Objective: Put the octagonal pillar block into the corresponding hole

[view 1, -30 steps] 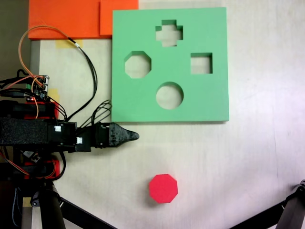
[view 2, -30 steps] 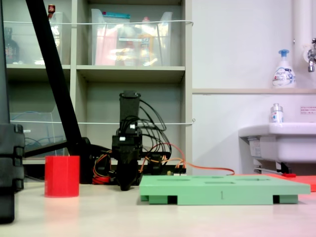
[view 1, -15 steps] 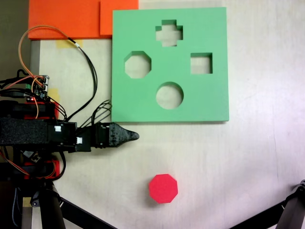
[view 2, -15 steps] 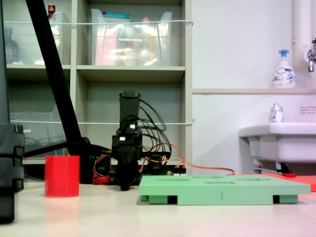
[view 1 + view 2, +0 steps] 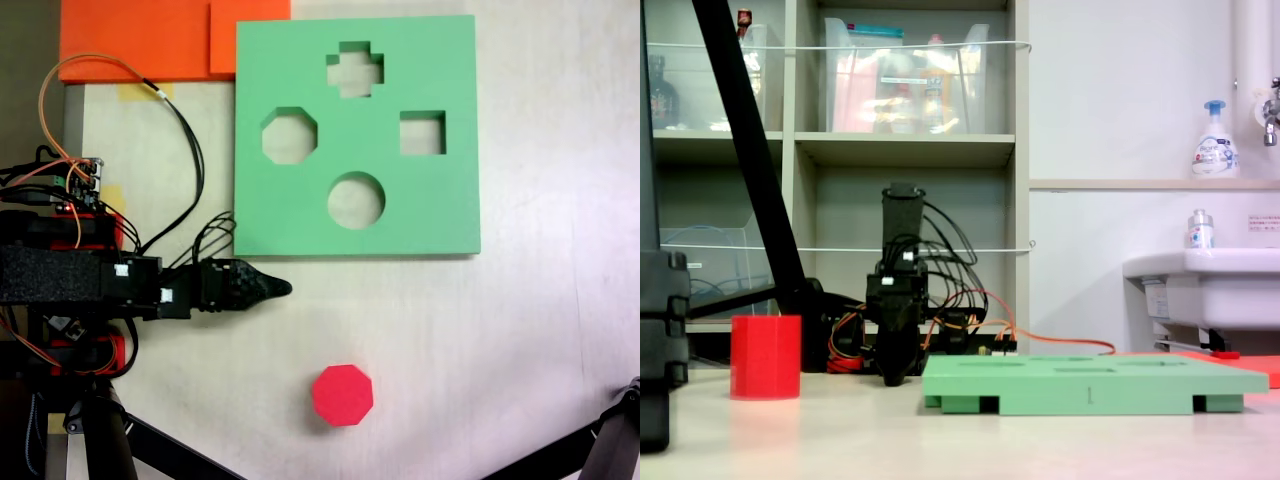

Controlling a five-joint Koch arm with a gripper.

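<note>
The octagonal pillar block (image 5: 342,395) is a bright red prism standing alone on the pale table, near the bottom of a fixed view; from the side it shows as a red pillar (image 5: 765,357) at the left. The corresponding hole (image 5: 290,137) is the eight-sided cutout in the left part of the green foam board (image 5: 300,215), which lies flat (image 5: 1090,378). My gripper (image 5: 282,288) points right, just below the board's lower left corner and up-left of the block. Its jaws are partly open, holding nothing. Head-on it hangs low over the table (image 5: 894,377).
The board also has a round cutout (image 5: 356,200), a square cutout (image 5: 422,133) and a cross cutout (image 5: 355,69). Orange foam sheets (image 5: 140,40) lie at the top left. Black stand legs (image 5: 610,440) cross the bottom corners. Cables (image 5: 180,130) loop beside the arm base.
The gripper head has stayed where it was. The red block and the green board have not moved.
</note>
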